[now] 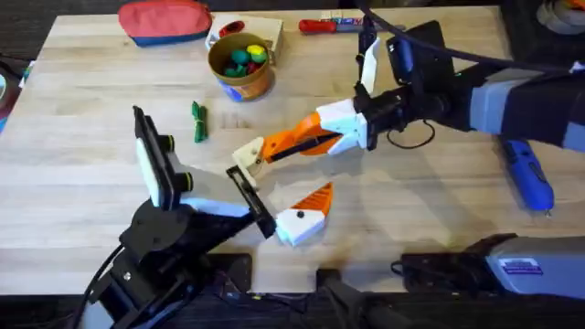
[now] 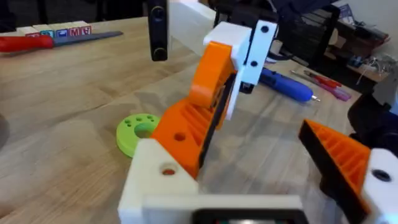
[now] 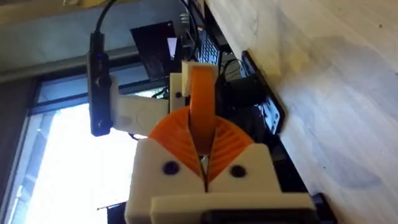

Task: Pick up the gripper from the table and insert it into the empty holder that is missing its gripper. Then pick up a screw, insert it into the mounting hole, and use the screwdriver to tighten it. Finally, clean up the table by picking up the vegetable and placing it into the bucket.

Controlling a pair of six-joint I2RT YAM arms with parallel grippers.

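1. Insertion is the step in hand, I judge: the right claw [image 1: 311, 137] is clamped on 1 gripper [image 3: 201, 93], whose tip meets 1 holder [image 1: 247, 157] just ahead. Keep them aligned and push straight.
2. The left claw [image 1: 279, 183], beside it, is spread wide and grasps nothing.
3. Farther off lie 1 vegetable [image 1: 198, 122] and 1 bucket [image 1: 240, 66], with 1 screwdriver [image 1: 528, 174] behind the right claw.
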